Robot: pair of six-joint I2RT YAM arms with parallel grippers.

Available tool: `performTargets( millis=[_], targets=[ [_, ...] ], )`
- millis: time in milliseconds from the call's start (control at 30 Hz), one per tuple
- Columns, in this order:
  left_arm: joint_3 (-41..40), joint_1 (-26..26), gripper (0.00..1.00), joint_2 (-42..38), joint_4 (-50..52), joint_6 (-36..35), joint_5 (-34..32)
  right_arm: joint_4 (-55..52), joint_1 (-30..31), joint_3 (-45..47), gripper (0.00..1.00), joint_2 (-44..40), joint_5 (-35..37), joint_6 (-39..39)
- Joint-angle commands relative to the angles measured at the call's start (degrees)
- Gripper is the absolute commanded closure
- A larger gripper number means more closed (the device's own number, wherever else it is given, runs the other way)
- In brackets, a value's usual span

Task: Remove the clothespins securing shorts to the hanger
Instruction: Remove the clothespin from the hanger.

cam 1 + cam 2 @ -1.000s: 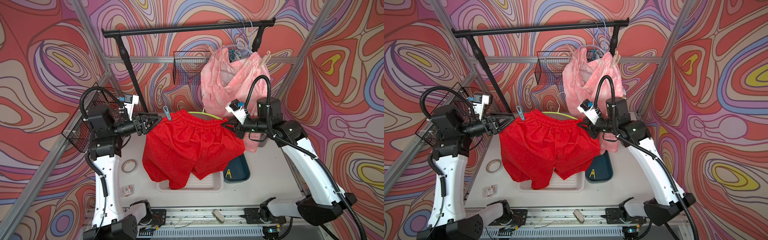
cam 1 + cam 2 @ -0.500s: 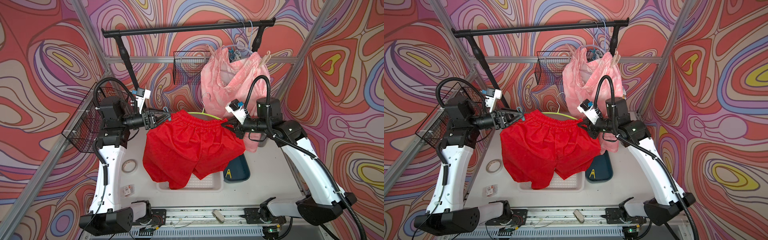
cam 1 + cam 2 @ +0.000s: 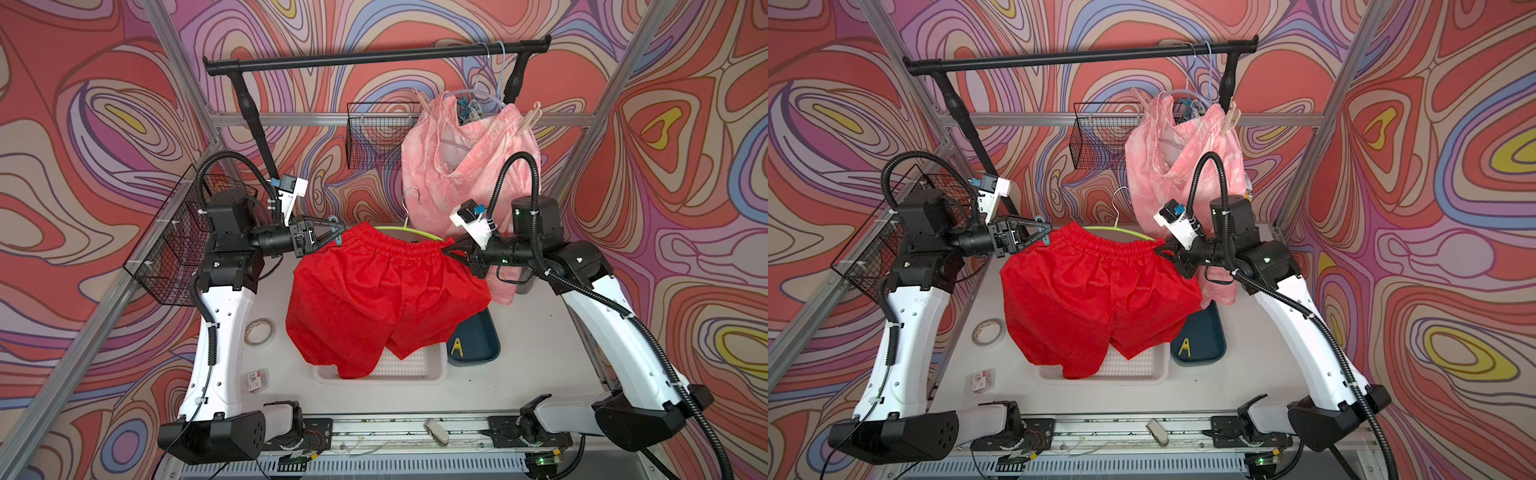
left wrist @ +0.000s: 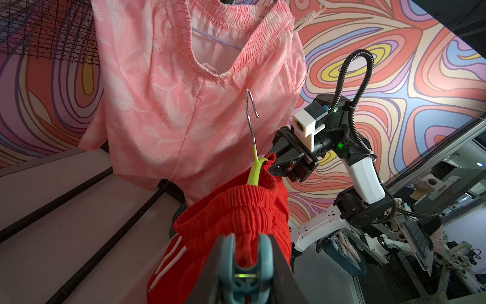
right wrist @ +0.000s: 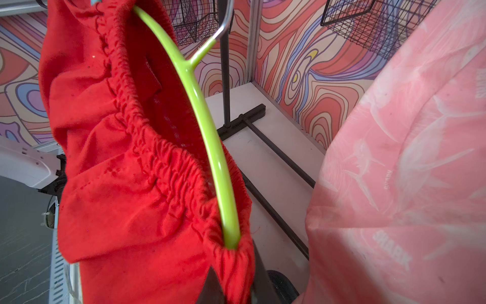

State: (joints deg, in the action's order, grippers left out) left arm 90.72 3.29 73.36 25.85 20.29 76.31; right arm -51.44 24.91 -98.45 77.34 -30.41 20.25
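Note:
Red shorts [image 3: 382, 299] [image 3: 1096, 299] hang from a lime-green hanger [image 3: 415, 232] [image 5: 207, 126] held above the table. A teal-grey clothespin [image 3: 332, 220] [image 4: 246, 263] sits on the left end of the waistband. My left gripper [image 3: 338, 232] [image 4: 246, 252] is shut on that clothespin, with the fingers pressing its two handles. My right gripper [image 3: 446, 249] [image 5: 234, 279] is shut on the right end of the waistband, where the hanger's tip enters the cloth. Pink shorts [image 3: 465, 149] hang on the back rail, pinned by pale clothespins [image 3: 532, 118].
A dark teal tray [image 3: 478, 340] holds a yellow clothespin [image 3: 456, 347]. A white slotted basket [image 3: 411, 370] lies under the red shorts. A tape roll [image 3: 259, 331] lies on the table at the left. Wire baskets [image 3: 174, 245] [image 3: 374, 137] hang on the frame below the black rail [image 3: 374, 58].
My left arm has moved right to the shorts' left corner, and its jaws have closed onto the teal-grey clothespin. The right arm and the shorts have stayed still.

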Motion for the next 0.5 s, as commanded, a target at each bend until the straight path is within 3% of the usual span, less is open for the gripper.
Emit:
performTargets(
  millis=[0,133,267,467],
  targets=[
    [1.90,-1.18,0.92,0.46,0.74,-1.40,1.04,3.62,0.62,0.35,1.00,-1.60,-0.95,-1.14],
    [2.78,-1.19,1.00,0.29,1.39,-2.28,-0.93,3.03,0.66,0.76,1.00,-1.84,-0.96,-0.52],
    [5.61,-1.18,1.00,0.05,5.27,-5.15,-6.27,2.39,0.60,2.68,1.00,-2.19,-1.69,-0.65],
    [6.64,-1.18,1.00,-1.52,3.45,-3.62,-14.66,1.36,0.71,6.03,1.00,-4.00,0.88,-1.31]
  ],
)
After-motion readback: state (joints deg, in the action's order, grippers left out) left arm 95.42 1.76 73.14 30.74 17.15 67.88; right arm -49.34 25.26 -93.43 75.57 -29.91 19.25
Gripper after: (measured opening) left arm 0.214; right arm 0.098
